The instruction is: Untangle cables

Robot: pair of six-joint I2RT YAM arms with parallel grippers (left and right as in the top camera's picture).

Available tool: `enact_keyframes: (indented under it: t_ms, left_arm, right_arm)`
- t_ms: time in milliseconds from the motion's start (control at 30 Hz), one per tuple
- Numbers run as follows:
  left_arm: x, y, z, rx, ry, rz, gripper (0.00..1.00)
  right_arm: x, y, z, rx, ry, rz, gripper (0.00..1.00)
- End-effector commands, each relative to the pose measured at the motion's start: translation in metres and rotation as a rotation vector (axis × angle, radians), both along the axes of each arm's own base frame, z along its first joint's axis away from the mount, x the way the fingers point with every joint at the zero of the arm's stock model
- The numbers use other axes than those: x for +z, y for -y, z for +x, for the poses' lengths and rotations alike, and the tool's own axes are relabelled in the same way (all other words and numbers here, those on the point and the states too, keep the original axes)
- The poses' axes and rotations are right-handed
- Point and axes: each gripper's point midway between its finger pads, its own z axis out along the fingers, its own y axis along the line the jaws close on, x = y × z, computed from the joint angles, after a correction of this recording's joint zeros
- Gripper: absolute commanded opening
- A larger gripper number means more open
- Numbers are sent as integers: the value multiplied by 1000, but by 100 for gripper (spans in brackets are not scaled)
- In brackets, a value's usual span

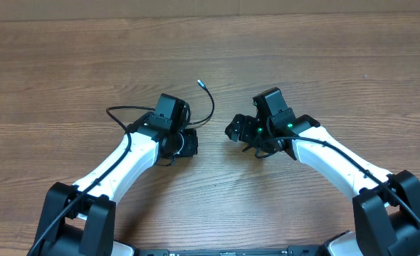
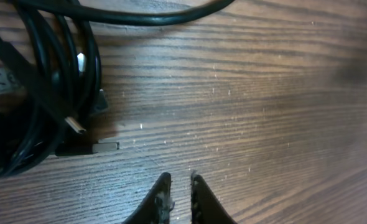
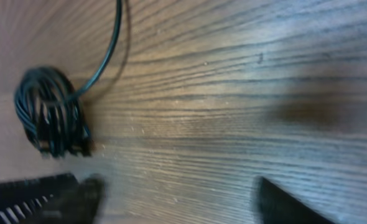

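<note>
Found the left claw (image 2: 178, 182) with its two dark fingertips set almost together, only a sliver of wood grain between them, clamped on nothing. Saw the thin black cables (image 2: 43, 87) bunched ahead of that claw and off toward the left edge of its wrist view, apart from the tips and untouched. Noted a small silver plug tip (image 2: 78, 126) poking out of the bunch on the side nearest the claw. Noted also one black strand (image 2: 140, 17) arching across farther ahead.

Found the right claw (image 3: 177, 199) spread wide, with one finger (image 3: 78, 193) low at the left of its wrist view and the other low at the right. Saw bare brown wooden table (image 3: 233, 93) between them and nothing held. Saw the same cables wound into a tight coil (image 3: 50, 118) ahead of that claw's left-hand finger and clear of it, with a single strand running on away from the claw.

From overhead, made out both claws near each other but apart. Traced a loose black loop round the far side of the left claw, ending in a silver plug end (image 1: 201, 83) beyond it. Could not tell from overhead where the coil lay.
</note>
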Motion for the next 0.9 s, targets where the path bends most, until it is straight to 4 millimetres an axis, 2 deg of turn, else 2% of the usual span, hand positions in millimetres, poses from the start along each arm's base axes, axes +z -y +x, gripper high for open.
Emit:
enact_keyframes:
  t_ms: [0,33,100,200,367,433,533,767,867]
  left_arm:
    - [-5,-6,4,30,9,38,4]
    - [-1,-5,7,18,17,28,4]
    - [9,-7,15,3,31,25,4]
    - [25,-19,30,32,50,45,4]
    - [36,-51,52,127,97,102,4]
    - [35,-67,56,167,104,139,5]
    - [31,-90,57,220,95,202,5]
    - [2,-117,55,288,20,289,12]
    - [-17,-119,51,297,-30,307,12]
  right_arm:
    - [-3,0,-1,1,1,-8,47]
    - [-3,1,0,-1,2,-11,33]
    - [-4,3,1,-6,6,-21,16]
    - [-4,5,1,-13,9,-34,7]
    - [-5,6,2,-15,12,-38,8]
    - [-5,6,2,-15,12,-38,15]
    - [-5,6,2,-15,12,-38,19]
    - [-5,6,2,-15,12,-38,33]
    - [-5,6,2,-15,12,-39,36]
